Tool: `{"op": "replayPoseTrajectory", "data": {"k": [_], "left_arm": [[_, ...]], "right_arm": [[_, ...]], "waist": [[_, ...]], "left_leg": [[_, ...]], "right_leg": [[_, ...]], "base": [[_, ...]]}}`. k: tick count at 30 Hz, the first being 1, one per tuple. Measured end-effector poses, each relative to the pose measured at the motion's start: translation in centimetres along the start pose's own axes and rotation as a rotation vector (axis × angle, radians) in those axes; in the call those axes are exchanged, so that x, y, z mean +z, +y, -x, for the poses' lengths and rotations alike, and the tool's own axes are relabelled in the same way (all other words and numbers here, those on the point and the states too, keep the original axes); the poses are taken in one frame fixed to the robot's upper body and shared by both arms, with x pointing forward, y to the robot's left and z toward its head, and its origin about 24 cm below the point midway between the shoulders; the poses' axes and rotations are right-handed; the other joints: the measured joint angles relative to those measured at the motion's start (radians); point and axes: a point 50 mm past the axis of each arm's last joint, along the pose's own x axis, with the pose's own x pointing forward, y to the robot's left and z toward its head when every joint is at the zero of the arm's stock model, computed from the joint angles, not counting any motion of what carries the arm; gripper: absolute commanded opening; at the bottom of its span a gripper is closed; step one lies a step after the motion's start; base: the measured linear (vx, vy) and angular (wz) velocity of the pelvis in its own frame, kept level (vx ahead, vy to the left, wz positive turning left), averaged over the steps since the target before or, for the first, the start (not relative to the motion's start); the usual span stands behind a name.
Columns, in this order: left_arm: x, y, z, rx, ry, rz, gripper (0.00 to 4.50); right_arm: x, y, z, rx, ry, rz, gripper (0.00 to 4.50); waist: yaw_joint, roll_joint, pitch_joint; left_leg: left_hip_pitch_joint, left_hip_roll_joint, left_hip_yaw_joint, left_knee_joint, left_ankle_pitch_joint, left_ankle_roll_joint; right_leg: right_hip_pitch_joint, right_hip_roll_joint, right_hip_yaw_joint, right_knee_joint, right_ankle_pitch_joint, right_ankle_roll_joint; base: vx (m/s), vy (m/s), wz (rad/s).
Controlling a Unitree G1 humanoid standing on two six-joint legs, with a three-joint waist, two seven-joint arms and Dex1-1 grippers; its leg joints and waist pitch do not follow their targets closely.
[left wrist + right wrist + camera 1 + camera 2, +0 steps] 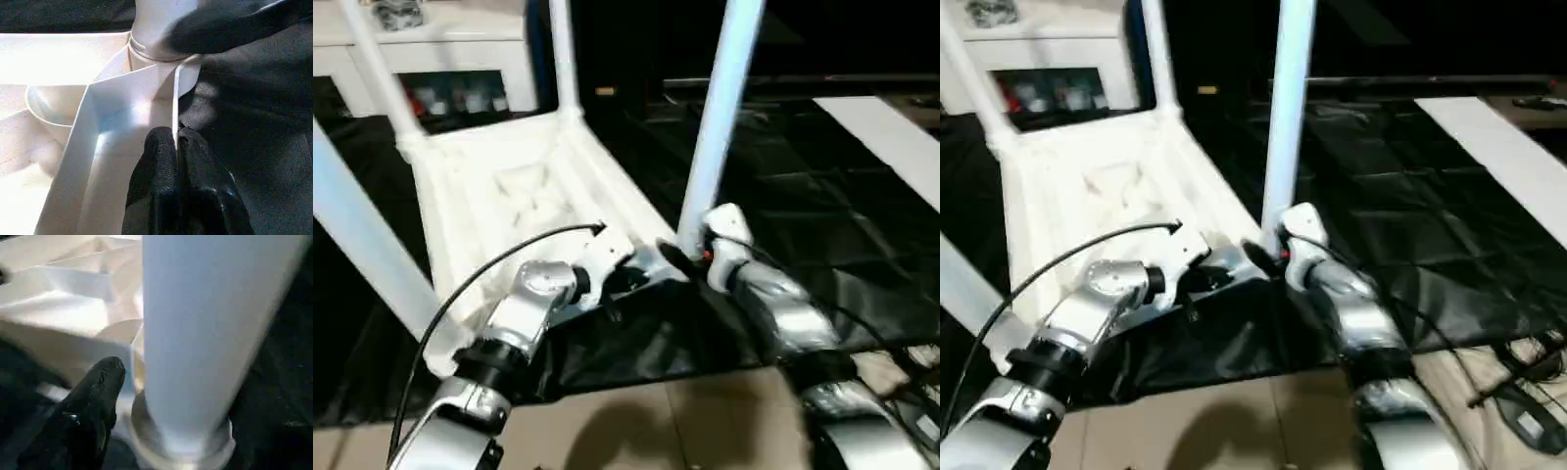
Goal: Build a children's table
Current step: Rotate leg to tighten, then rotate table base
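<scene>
The children's table [519, 196] lies upside down on a black cloth, ribbed underside up, with its white legs standing in the corner sockets. My left gripper [177, 142] is shut on the thin rim wall at the near right corner. Just beyond it rises the near right leg [720, 108]. My right gripper [690, 252] straddles the base of this leg, open. One black finger [98, 396] stands a little off the leg [205, 333]; the other finger is hidden behind the leg. Two far legs [563, 59] and the near left leg [362, 245] also point up.
A black cloth [803, 215] covers the floor under the table. A white glass-door cabinet [450, 59] stands behind at the far left. A white board [891, 137] lies at the right. Cables [1518, 392] trail at the near right on tan floor [656, 421].
</scene>
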Motion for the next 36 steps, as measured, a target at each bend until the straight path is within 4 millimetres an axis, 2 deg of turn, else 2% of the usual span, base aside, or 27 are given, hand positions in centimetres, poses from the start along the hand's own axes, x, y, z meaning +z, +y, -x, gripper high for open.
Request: {"op": "replayPoseTrajectory", "data": {"k": [1,3,5,8,10,12,15,19,20,21,24,25,26,29,31,36], "left_arm": [[0.1,-0.1,0.1,-0.004,-0.005,-0.002,0.00],[0.1,-0.1,0.2,-0.004,-0.011,-0.003,0.44],[0.3,-0.2,0.8,0.006,-0.074,0.036,0.58],[2.1,0.0,1.5,0.019,-0.173,0.022,0.99],[2.9,-0.5,2.2,0.019,-0.227,0.023,1.04],[2.4,-0.8,2.9,0.027,-0.234,0.049,1.13],[1.4,-2.0,4.2,0.007,-0.228,0.111,1.40],[0.8,-3.8,5.9,-0.038,-0.219,0.150,1.74],[0.7,-4.1,6.1,-0.047,-0.219,0.160,1.74],[0.4,-4.4,6.5,-0.052,-0.215,0.170,1.97],[-0.5,-5.4,7.6,-0.081,-0.188,0.208,2.13],[-0.9,-5.9,8.4,-0.077,-0.176,0.219,2.24],[-1.2,-6.2,8.9,-0.081,-0.157,0.222,2.24],[-1.7,-6.7,9.9,-0.076,-0.127,0.233,2.57],[-2.2,-6.5,11.1,-0.059,-0.085,0.221,2.73],[-3.0,-6.3,13.2,-0.063,-0.032,0.228,3.07]], "right_arm": [[-0.1,-0.4,1.1,0.019,0.001,0.017,3.32],[-0.2,-0.7,2.3,0.048,0.005,0.021,3.42],[-0.4,-1.0,3.8,0.085,0.012,0.028,3.42],[-0.1,-1.1,5.1,0.127,0.019,0.045,3.42],[0.3,-0.7,6.3,0.202,0.025,0.068,3.42],[0.2,-0.6,7.4,0.241,0.049,0.070,3.42],[0.1,-0.3,7.4,0.282,0.055,0.047,3.42],[0.5,0.7,5.2,0.316,0.022,0.026,3.42],[0.5,0.6,4.9,0.309,0.019,0.025,3.42],[0.8,0.5,4.4,0.297,0.013,0.022,3.42],[1.3,0.1,2.8,0.257,0.004,0.016,3.42],[1.5,-0.1,1.7,0.238,0.008,0.005,3.42],[1.7,-0.2,0.8,0.212,0.012,0.001,3.42],[2.1,-1.2,-0.7,0.100,0.046,0.022,3.42],[2.4,-1.9,-1.8,-0.011,0.065,0.030,3.42],[2.5,-3.1,-2.6,-0.199,0.079,0.016,3.42]], "waist": [[0.005,0.001,0.000],[0.004,0.001,0.002],[0.005,0.000,0.006],[0.007,-0.003,0.007],[0.008,-0.002,0.007],[0.008,-0.003,0.007],[0.000,-0.006,0.009],[-0.003,-0.007,0.009],[0.001,-0.008,0.010],[0.004,-0.009,0.010],[0.005,-0.015,0.010],[0.001,-0.020,0.010],[-0.004,-0.024,0.011],[-0.002,-0.033,0.013],[-0.002,-0.034,0.013],[0.008,-0.037,0.012]], "left_leg": [[-0.001,0.000,0.000,0.000,0.000,0.000],[-0.004,0.000,0.001,0.000,0.000,0.001],[-0.009,0.001,0.000,0.000,0.000,0.001],[-0.012,0.001,0.000,0.001,0.001,0.003],[-0.013,0.001,0.000,0.001,0.000,0.005],[-0.012,0.001,0.000,0.001,0.000,0.006],[-0.012,0.002,0.000,0.002,-0.001,0.005],[-0.012,0.002,0.000,0.003,-0.002,0.003],[-0.012,0.002,0.000,0.004,-0.002,0.003],[-0.012,0.002,0.000,0.005,-0.001,0.003],[-0.013,0.002,0.000,0.005,-0.001,0.002],[-0.012,0.002,0.001,0.005,-0.001,0.002],[-0.011,0.002,0.001,0.006,-0.001,0.002],[-0.007,0.002,0.000,0.006,0.001,-0.001],[-0.007,0.002,0.000,0.006,0.001,-0.001],[-0.007,0.002,0.000,0.005,0.001,-0.001]], "right_leg": [[-0.001,0.000,0.000,0.000,0.000,0.000],[-0.002,0.000,0.000,0.000,0.000,0.000],[-0.003,0.000,-0.001,0.000,0.000,0.001],[-0.005,0.000,-0.001,0.000,0.000,0.000],[-0.005,0.000,-0.001,-0.001,-0.001,0.001],[-0.005,0.000,-0.001,-0.001,-0.001,0.001],[-0.005,0.000,-0.001,0.000,-0.001,0.001],[-0.005,0.000,-0.001,0.001,-0.001,0.001],[-0.005,0.000,-0.001,0.001,-0.001,0.001],[-0.005,0.000,-0.001,0.001,-0.001,0.001],[-0.005,0.000,0.000,0.001,-0.001,0.001],[-0.005,0.000,0.001,0.002,0.000,0.001],[-0.005,0.000,0.001,0.003,0.000,0.000],[-0.004,0.001,0.000,0.003,0.000,0.000],[-0.004,0.001,0.001,0.004,0.000,-0.001],[-0.004,0.001,0.001,0.003,0.000,0.000]], "base": [[0.000,0.000,0.00],[0.000,0.000,0.00],[0.000,0.000,0.00],[0.000,0.000,0.00],[0.000,0.000,0.00],[0.000,0.000,0.00],[0.000,0.000,0.00],[0.000,0.000,0.00],[0.000,0.000,0.00],[0.000,0.000,0.00],[0.000,0.000,0.00],[0.000,0.000,0.00],[0.000,0.000,0.00],[0.000,0.000,0.00],[0.000,0.000,0.00],[0.000,0.000,0.00]]}}
